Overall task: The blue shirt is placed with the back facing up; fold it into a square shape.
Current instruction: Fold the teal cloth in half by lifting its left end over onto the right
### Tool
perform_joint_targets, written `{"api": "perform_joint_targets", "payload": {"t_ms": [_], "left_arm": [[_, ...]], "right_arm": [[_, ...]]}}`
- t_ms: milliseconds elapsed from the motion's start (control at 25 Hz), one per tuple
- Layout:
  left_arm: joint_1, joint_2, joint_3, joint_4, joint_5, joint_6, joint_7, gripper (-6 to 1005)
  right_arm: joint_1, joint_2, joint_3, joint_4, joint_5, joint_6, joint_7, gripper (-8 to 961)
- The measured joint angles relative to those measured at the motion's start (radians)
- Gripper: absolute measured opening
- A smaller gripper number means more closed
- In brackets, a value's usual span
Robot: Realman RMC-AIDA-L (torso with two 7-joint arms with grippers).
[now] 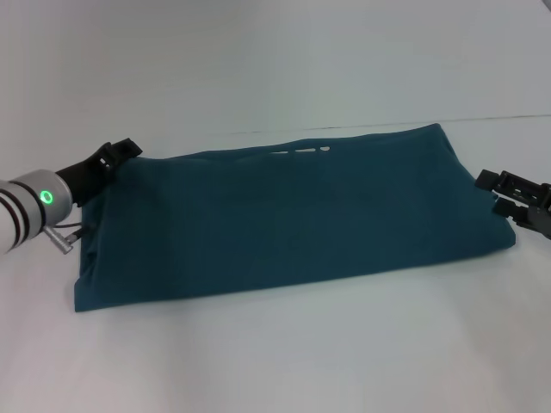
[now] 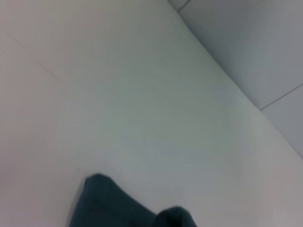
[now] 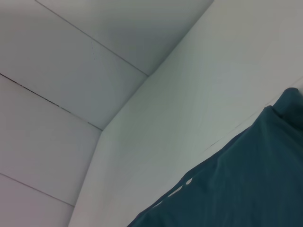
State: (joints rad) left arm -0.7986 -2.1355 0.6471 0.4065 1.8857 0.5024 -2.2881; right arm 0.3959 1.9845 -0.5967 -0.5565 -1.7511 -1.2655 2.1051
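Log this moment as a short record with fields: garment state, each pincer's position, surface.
garment: blue shirt, already folded into a long rectangular band lying flat, not yet a square
left pincer: at the shirt's far left corner, at the fabric edge
right pincer: beside the shirt's right end, near the edge
grasp: right pincer holds no fabric; cannot tell whether the left pincer does
surface: white table
remaining: judging by the shape, probably one more fold across the length
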Motion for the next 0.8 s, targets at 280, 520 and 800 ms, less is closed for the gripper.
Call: {"api": "perform_joint_targets", "payload": {"t_ms": [280, 520, 800], "left_arm": [[0.089, -0.031, 0.005, 0.148, -0.013, 0.211, 0.003, 649], [0.048, -0.035, 0.021, 0.085, -0.058, 0.257, 0.015, 650], [-0.048, -0.032, 0.103, -0.025, -0.057, -0.01, 0.062, 652]], "right_arm": [[-0.007, -0.004, -0.005, 0.003, 0.0, -0.017, 0.001, 915], [-0.012, -0.004, -0.001, 0.013, 0.001, -0.016, -0.002, 915], [-0.012, 0.0, -0.001, 0.019, 0.001, -0.012, -0.004, 915]]}}
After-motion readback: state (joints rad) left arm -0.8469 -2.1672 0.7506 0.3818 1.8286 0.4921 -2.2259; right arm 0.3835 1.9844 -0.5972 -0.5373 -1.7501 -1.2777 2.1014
